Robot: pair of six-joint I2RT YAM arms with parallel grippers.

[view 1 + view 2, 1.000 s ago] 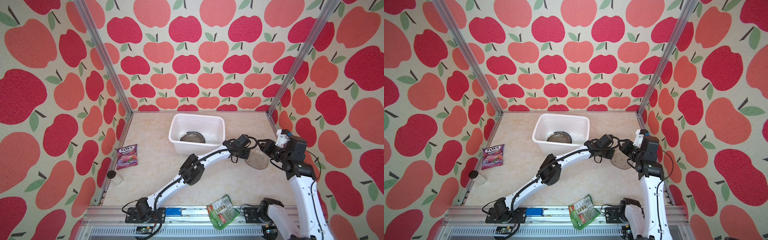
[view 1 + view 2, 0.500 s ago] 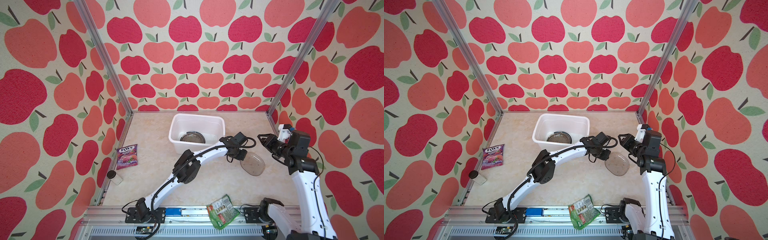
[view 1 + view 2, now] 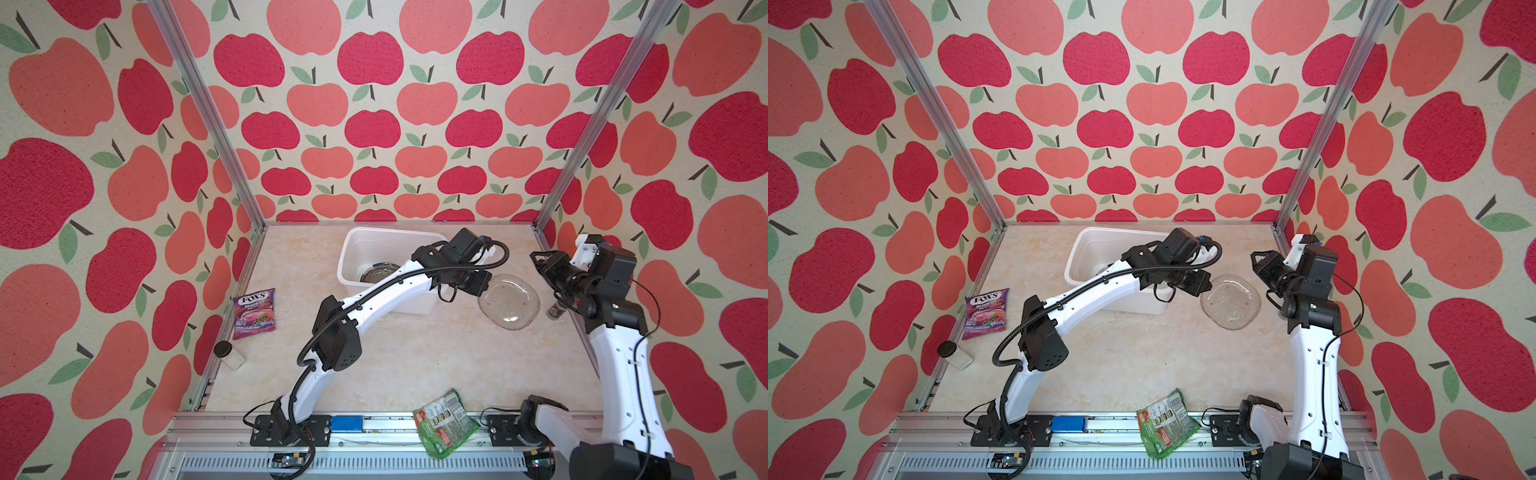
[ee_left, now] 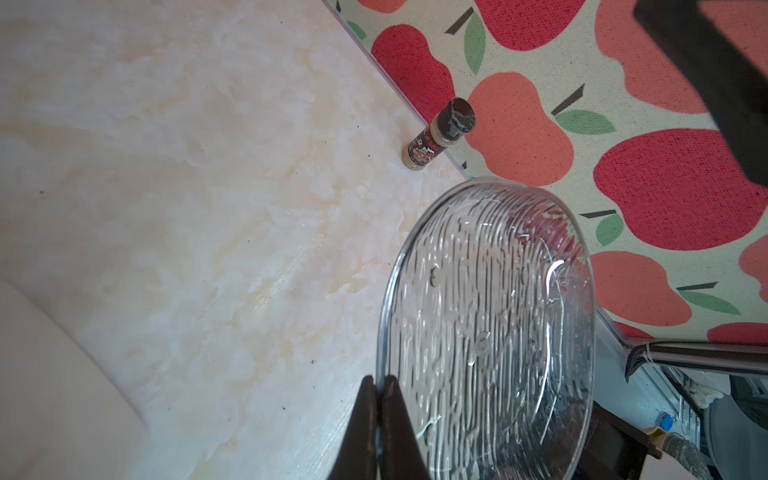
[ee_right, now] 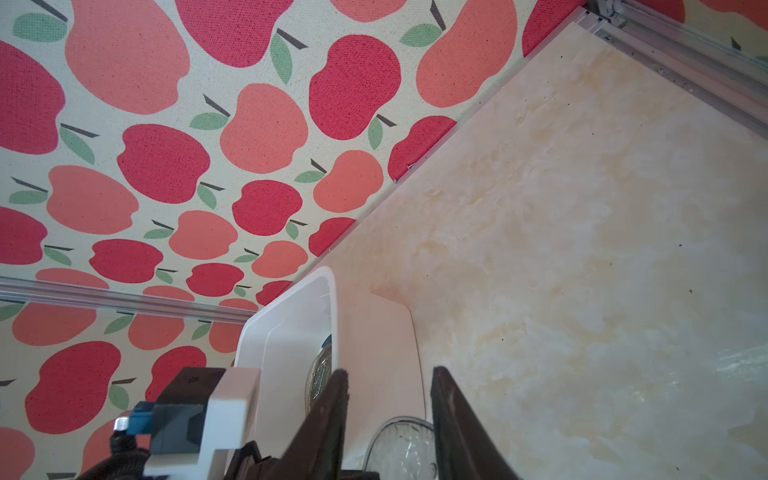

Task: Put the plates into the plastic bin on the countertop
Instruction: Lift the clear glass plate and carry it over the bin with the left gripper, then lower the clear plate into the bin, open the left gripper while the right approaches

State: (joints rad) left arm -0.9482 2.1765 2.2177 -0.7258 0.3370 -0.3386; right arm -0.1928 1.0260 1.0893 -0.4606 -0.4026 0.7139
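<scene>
Most of the countertop (image 3: 395,357) looks plate-free; plastic bin (image 3: 374,243) at the far middle holds at least one plate (image 3: 376,272); a clear glass plate (image 3: 509,301) hangs just right of it, rim pinched by the left gripper (image 4: 379,380); right gripper (image 5: 390,372) half-open, empty; nearly done, I reckon.

We are seeing a purple FOX'S candy bag (image 3: 254,312) lying flat, a black-capped jar (image 3: 229,355) sitting just in front of it, and a green snack packet (image 3: 445,422) and a spice bottle (image 4: 438,135) sitting far to its right.
</scene>
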